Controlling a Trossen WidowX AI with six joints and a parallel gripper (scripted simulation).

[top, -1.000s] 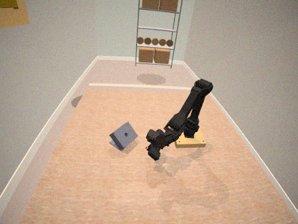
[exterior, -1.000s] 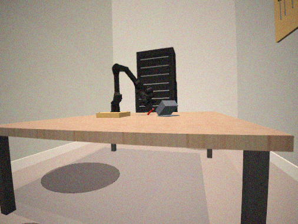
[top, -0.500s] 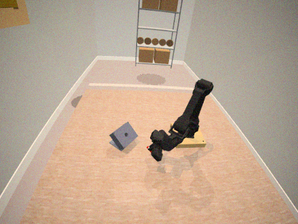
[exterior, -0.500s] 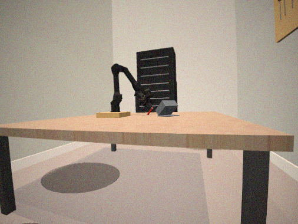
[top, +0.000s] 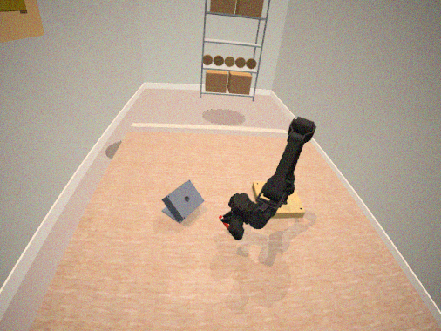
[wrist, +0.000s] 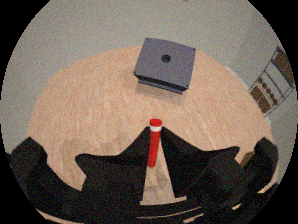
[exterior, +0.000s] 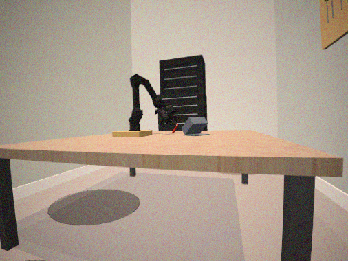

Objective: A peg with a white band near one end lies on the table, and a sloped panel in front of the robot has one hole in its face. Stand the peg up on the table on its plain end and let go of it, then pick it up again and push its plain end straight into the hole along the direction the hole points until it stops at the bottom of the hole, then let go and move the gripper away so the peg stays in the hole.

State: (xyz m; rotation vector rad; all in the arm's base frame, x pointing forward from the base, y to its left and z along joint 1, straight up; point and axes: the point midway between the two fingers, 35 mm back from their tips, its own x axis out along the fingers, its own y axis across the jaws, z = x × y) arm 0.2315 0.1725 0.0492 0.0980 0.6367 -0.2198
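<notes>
My gripper [top: 227, 220] [exterior: 173, 126] [wrist: 154, 129] is shut on the red peg [top: 225, 224] [exterior: 175, 128] [wrist: 153, 143]. The peg sticks out ahead of the fingers, tilted, with its tip close above the table [top: 131, 261] [exterior: 206, 151] [wrist: 80, 103]. A pale band shows near the peg's upper end in the wrist view. The grey sloped panel [top: 183, 200] [exterior: 194, 125] [wrist: 165, 64] stands a short way ahead of the peg, apart from it. Its hole [top: 186, 199] [wrist: 165, 59] shows as a dark dot in the panel's face.
The arm's wooden base plate [top: 293, 206] [exterior: 132, 133] lies behind the gripper. A shelf rack [top: 231, 48] with boxes stands on the floor beyond the table. A dark cabinet [exterior: 182, 89] stands behind the table in the exterior view.
</notes>
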